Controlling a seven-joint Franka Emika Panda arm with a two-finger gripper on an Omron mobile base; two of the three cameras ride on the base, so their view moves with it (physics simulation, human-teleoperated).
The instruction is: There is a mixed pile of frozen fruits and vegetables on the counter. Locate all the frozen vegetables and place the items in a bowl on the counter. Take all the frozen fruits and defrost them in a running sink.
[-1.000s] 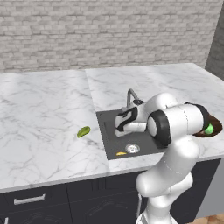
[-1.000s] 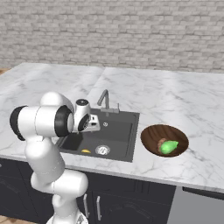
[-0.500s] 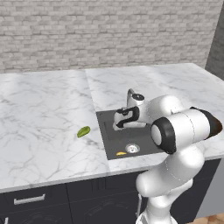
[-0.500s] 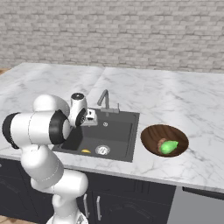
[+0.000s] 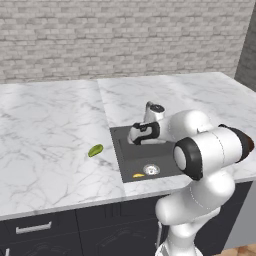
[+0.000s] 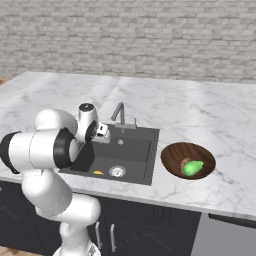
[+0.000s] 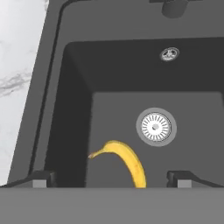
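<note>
Marble counter (image 5: pixel 50 130), white with grey veins, under a grey brick wall (image 5: pixel 120 35). Landmark: sink (image 7: pixel 131 78). Banana (image 7: pixel 124 162) lies on its floor beside the drain (image 7: pixel 156 127); olive-green oval (image 5: pixel 95 150) left of it; wooden bowl (image 6: pixel 175 155) right. Gripper (image 7: pixel 111 179) spread wide above the basin, empty.

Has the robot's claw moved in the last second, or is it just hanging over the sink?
Yes. In the left base view the gripper has moved only slightly, staying near the faucet at the back of the sink, jaws open, nothing held.
</note>
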